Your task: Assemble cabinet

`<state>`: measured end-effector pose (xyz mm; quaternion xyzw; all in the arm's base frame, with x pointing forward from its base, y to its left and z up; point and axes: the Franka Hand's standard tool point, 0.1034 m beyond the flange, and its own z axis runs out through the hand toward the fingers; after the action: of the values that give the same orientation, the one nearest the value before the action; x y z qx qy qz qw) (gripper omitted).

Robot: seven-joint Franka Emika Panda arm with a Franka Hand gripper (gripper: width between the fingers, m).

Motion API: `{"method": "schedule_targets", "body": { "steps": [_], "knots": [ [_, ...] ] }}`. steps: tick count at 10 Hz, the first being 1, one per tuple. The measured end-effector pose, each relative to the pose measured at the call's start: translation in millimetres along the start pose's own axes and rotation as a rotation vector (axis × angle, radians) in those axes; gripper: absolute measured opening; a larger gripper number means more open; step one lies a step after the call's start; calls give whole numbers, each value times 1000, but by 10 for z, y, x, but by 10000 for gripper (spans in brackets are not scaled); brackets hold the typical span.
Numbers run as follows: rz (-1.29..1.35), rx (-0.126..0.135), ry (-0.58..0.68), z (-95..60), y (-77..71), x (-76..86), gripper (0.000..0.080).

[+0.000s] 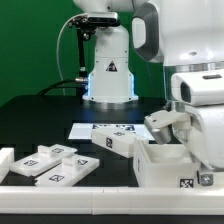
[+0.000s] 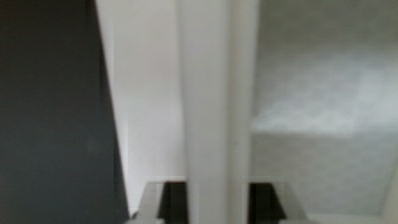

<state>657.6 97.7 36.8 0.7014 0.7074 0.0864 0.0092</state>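
The cabinet's large white box body (image 1: 163,167) stands at the exterior view's lower right, with a tag on its front face. My gripper (image 1: 159,133) comes down tilted onto its upper rim. In the wrist view my gripper (image 2: 214,194) has its dark fingers (image 2: 167,206) pressed on both sides of an upright white cabinet panel (image 2: 199,90). I cannot tell whether that panel is a wall of the body or a loose piece. Smaller white tagged pieces (image 1: 55,165) lie at the exterior view's lower left. Another piece (image 1: 115,143) lies near the middle.
The marker board (image 1: 95,129) lies flat on the black table (image 1: 40,120) in front of the robot base (image 1: 108,75). A white ledge (image 1: 60,195) runs along the front edge. The arm's white links fill the exterior view's right side.
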Motion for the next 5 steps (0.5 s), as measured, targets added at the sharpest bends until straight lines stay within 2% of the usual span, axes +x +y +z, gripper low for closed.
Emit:
{"method": "schedule_targets", "body": {
  "steps": [2,4,5],
  "knots": [
    [-8,0,-3,3,1,15,102],
    [-23,20,-6,23,-10,10,102],
    [-19,21,-5,21,-11,8,102]
  ]
}}
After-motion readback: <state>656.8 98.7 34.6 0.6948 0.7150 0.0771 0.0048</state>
